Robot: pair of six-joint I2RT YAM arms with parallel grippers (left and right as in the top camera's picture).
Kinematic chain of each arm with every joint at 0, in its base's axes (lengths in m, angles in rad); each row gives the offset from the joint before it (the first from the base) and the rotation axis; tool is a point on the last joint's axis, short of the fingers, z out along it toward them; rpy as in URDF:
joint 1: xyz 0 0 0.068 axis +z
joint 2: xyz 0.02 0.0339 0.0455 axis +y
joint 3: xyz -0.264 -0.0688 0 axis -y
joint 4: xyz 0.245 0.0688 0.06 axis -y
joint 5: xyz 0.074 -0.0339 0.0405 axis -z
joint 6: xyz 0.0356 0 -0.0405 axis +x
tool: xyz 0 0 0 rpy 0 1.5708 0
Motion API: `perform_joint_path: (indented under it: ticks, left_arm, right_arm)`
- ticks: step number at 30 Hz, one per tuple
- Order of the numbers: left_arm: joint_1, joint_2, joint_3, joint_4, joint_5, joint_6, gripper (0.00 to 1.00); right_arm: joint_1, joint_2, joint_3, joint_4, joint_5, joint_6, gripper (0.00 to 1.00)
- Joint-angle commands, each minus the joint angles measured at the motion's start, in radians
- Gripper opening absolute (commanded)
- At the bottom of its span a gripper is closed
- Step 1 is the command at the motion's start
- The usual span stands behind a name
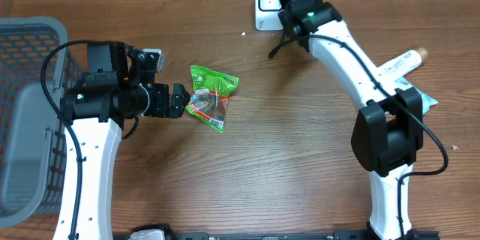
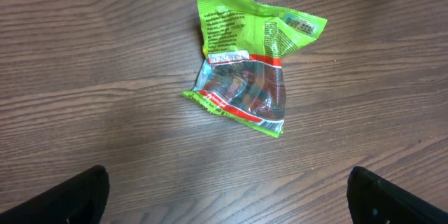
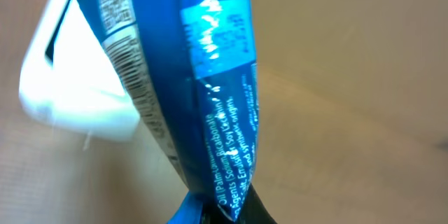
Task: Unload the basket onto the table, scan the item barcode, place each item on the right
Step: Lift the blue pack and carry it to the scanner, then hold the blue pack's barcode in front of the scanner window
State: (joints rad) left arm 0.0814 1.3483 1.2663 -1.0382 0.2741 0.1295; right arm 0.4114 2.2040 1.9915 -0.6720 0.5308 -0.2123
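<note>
Looking first at the grey basket (image 1: pixel 30 52) at the left edge of the bench (image 1: pixel 285 165), we cannot tell what is in it.

The blue packet (image 3: pixel 203 77) is held up right by the white scanner (image 3: pixel 70 91), at the far side of the bench. On the packet we see a barcode (image 3: pixel 136 77) and a small square code (image 3: pixel 115 7). We can read "Oil (Palm" and "Soy Lecithin" in white letters.

The right tool (image 3: pixel 217 213) is pinched tight on one end of the blue packet.

A green bag (image 1: pixel 212 97) lies flat near the middle of the bench. Its writing is too small for us to read. The left tool (image 1: pixel 178 101) is wide open near the green bag and holds nothing.

A white tube (image 1: pixel 401 64) lies at the right side of the bench.
</note>
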Motion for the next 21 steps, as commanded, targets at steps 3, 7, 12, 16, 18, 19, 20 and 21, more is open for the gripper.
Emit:
perform_joint_path:
  ticks: [3, 7, 12, 16, 18, 19, 20, 21]
  left_arm:
    - [-0.003, 0.006, -0.001, 0.003, 0.007, -0.014, 0.99]
    - [-0.003, 0.006, -0.001, 0.003, 0.007, -0.014, 0.99]
    - [-0.003, 0.006, -0.001, 0.003, 0.007, -0.014, 1.0]
    - [-0.003, 0.006, -0.001, 0.003, 0.007, -0.014, 1.0]
    - [-0.003, 0.006, -0.001, 0.003, 0.007, -0.014, 1.0]
    - [-0.003, 0.006, -0.001, 0.003, 0.007, -0.014, 1.0]
    - [-0.003, 0.006, -0.001, 0.003, 0.007, -0.014, 1.0]
    - [-0.003, 0.006, -0.001, 0.003, 0.007, -0.014, 0.99]
  right_arm:
    - [0.005, -0.034, 0.025, 0.22, 0.168, -0.347, 0.04]
    - [0.005, -0.034, 0.024, 0.309, 0.167, -0.464, 0.04]
    - [0.005, 0.002, 0.024, 0.431, 0.179, -0.586, 0.04]
    - [0.009, 0.077, 0.025, 0.596, 0.277, -0.653, 0.04]
    - [0.01, 0.108, 0.024, 0.661, 0.293, -0.653, 0.04]
    - [0.01, 0.119, 0.024, 0.675, 0.292, -0.652, 0.04]
    - [0.013, 0.132, 0.024, 0.698, 0.292, -0.652, 0.04]
    - [0.014, 0.143, 0.024, 0.718, 0.294, -0.652, 0.04]
